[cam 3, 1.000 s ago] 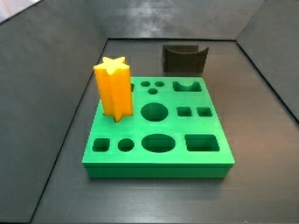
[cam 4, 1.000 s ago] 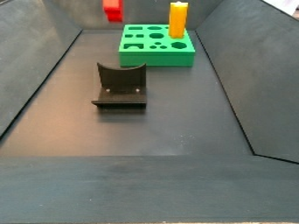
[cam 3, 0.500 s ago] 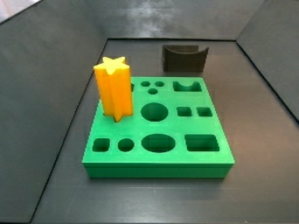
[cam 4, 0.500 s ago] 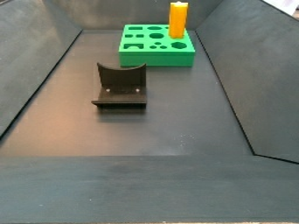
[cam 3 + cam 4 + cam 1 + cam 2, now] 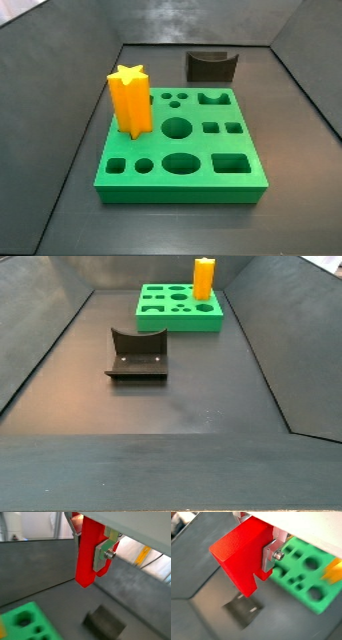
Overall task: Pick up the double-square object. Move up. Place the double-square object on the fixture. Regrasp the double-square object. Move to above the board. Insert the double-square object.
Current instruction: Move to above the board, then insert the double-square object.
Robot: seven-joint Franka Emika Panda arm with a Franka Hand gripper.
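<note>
Red stepped double-square object (image 5: 243,556) clamped in gripper (image 5: 100,549) jaws, above dark fixture (image 5: 243,611)

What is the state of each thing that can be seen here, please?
Red peg: held in the gripper, lifted off the floor.
Gripper: shut on the red peg, seen only in the wrist views.
Fixture: empty.
Green board: flat on the floor.
Yellow star: upright in the board.
</note>
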